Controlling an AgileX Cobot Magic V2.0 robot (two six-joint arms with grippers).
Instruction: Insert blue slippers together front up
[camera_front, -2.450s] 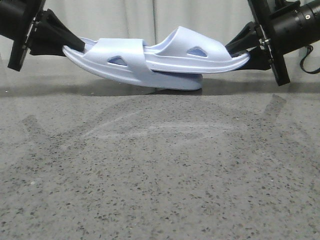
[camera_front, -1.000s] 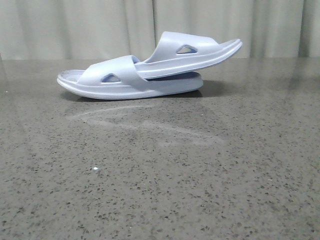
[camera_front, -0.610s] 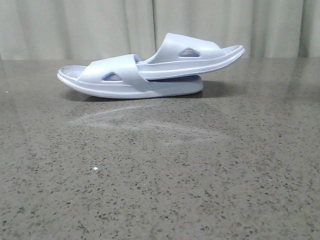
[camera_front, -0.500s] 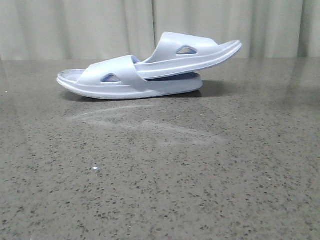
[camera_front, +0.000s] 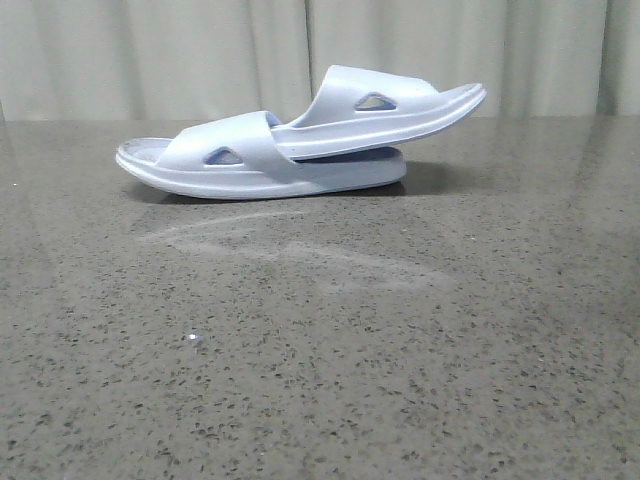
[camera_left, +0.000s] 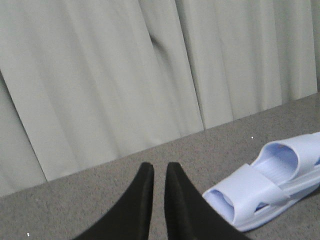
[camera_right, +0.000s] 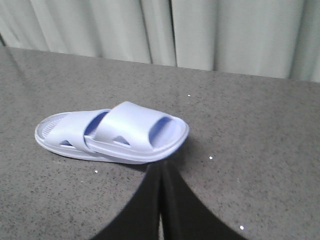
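Observation:
The two blue slippers lie nested on the grey stone table (camera_front: 320, 350). The lower slipper (camera_front: 250, 172) rests flat. The upper slipper (camera_front: 395, 105) has one end pushed under the lower one's strap, and its other end sticks up to the right. The pair also shows in the left wrist view (camera_left: 265, 187) and the right wrist view (camera_right: 120, 131). My left gripper (camera_left: 160, 167) is empty, its fingers a narrow gap apart, off to the side of the pair. My right gripper (camera_right: 161, 170) is shut and empty, just short of the pair. Neither gripper shows in the front view.
A pale curtain (camera_front: 320, 50) hangs behind the table's far edge. Speckled grey tabletop stretches in front of the slippers.
Earlier both grippers held the pair by its ends above the table. They have let go and left the front view. The pair now rests on the table, and the upper slipper rocked slightly.

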